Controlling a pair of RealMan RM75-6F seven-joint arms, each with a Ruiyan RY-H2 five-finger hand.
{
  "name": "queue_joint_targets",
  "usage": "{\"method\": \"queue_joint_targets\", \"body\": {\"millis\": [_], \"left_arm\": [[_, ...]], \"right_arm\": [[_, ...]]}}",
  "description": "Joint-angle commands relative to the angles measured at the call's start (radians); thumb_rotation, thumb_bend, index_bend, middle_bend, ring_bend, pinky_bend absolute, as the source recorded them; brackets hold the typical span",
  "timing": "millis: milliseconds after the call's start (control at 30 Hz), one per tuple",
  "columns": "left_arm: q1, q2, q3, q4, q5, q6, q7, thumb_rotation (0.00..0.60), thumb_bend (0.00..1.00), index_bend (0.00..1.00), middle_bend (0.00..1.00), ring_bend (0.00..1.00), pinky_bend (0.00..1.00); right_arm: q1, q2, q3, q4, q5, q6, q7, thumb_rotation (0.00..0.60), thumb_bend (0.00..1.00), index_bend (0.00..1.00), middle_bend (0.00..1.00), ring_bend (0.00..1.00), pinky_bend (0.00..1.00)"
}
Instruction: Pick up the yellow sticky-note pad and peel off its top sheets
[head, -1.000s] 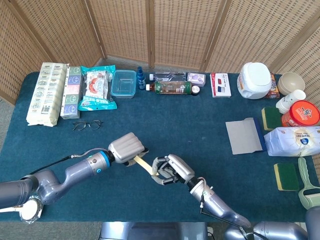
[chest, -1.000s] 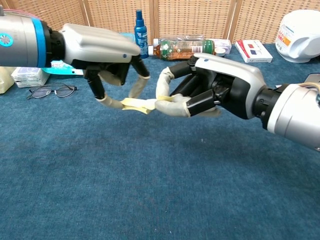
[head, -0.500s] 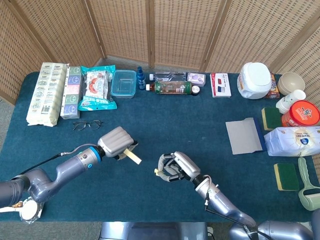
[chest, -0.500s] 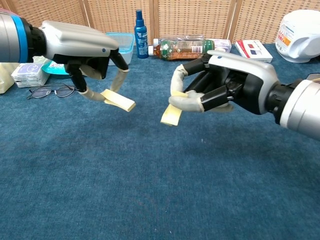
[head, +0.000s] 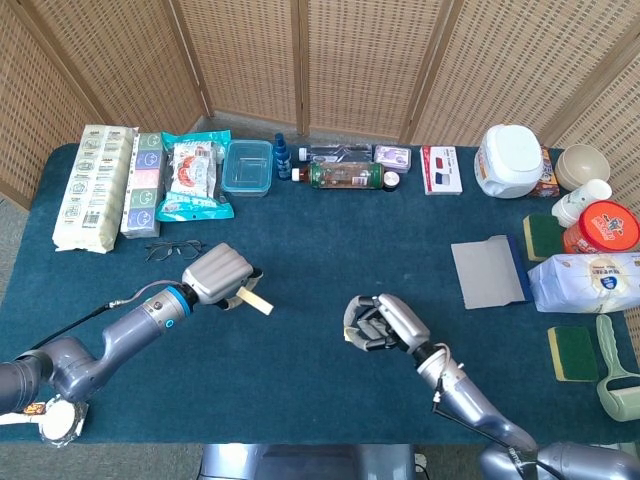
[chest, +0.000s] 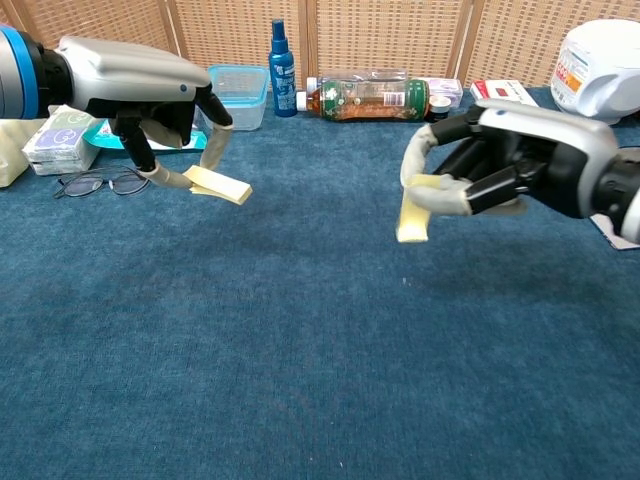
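- The dark blue felt-covered table (head: 330, 250) lies under both my arms; along its far edge stand a clear plastic bottle of brown drink (chest: 366, 99), a blue spray bottle (chest: 282, 56) and a clear plastic food box (chest: 239, 82), and thin black-framed glasses (chest: 100, 183) lie just beyond my left hand.
- My left hand (chest: 165, 90) hangs above the table on the left, fingers curled down and pinching the yellow sticky-note pad (chest: 219, 184) at one end, so the pad juts out toward the middle, clear of the cloth.
- My right hand (chest: 505, 160) is well apart from it on the right, also off the table, fingers closed round a small yellow peeled sheet or few sheets (chest: 413, 214) that hang down below my fingertips; I cannot tell how many.
- The pad looks light and fairly stiff as a block, I judge, but its edges are soft paper and will crumple under a hard squeeze; the glued spine end is the safest place for my left hand to hold.
- The loose sheets are thin and floppy, and the sticky strip may cling to my fingers, so releasing them could be awkward.
- For another peel I would bring my right fingertips back to the pad's free, unglued edge.
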Motion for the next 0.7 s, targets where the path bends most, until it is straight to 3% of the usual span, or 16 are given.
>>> {"method": "queue_joint_targets", "body": {"millis": [33, 100, 167, 300, 467, 567, 700], "left_arm": [[0.003, -0.006, -0.001, 0.005, -0.005, 0.003, 0.005, 0.600, 0.33, 0.65, 1.00, 1.00, 1.00], [0.005, -0.009, -0.003, 0.007, -0.009, 0.005, 0.009, 0.600, 0.33, 0.65, 1.00, 1.00, 1.00], [0.007, -0.012, -0.004, 0.009, -0.013, 0.006, 0.014, 0.600, 0.33, 0.65, 1.00, 1.00, 1.00], [0.008, -0.020, -0.007, 0.016, -0.022, 0.008, 0.026, 0.600, 0.33, 0.64, 1.00, 1.00, 1.00], [0.009, -0.034, -0.012, 0.025, -0.038, 0.012, 0.048, 0.600, 0.33, 0.62, 0.99, 1.00, 1.00], [0.007, -0.051, -0.015, 0.037, -0.062, 0.008, 0.076, 0.600, 0.32, 0.54, 0.92, 0.95, 1.00], [0.001, -0.063, -0.019, 0.037, -0.100, -0.004, 0.106, 0.600, 0.30, 0.36, 0.73, 0.75, 0.91]], "right_arm": [[-0.006, 0.020, -0.009, 0.014, -0.014, -0.001, 0.014, 0.600, 0.43, 0.25, 0.72, 0.78, 0.83], [-0.008, 0.025, -0.010, 0.020, -0.018, 0.000, 0.023, 0.600, 0.43, 0.14, 0.59, 0.64, 0.72], [-0.010, 0.030, -0.010, 0.025, -0.021, 0.002, 0.033, 0.600, 0.43, 0.08, 0.51, 0.57, 0.64], [-0.016, 0.039, -0.010, 0.032, -0.026, 0.010, 0.046, 0.600, 0.43, 0.05, 0.37, 0.42, 0.49], [-0.033, 0.052, -0.010, 0.039, -0.029, 0.034, 0.065, 0.600, 0.43, 0.02, 0.28, 0.31, 0.42], [-0.052, 0.074, -0.010, 0.044, -0.033, 0.061, 0.075, 0.600, 0.43, 0.02, 0.26, 0.29, 0.40], [-0.067, 0.094, -0.013, 0.041, -0.042, 0.081, 0.087, 0.600, 0.43, 0.02, 0.25, 0.26, 0.38]]}}
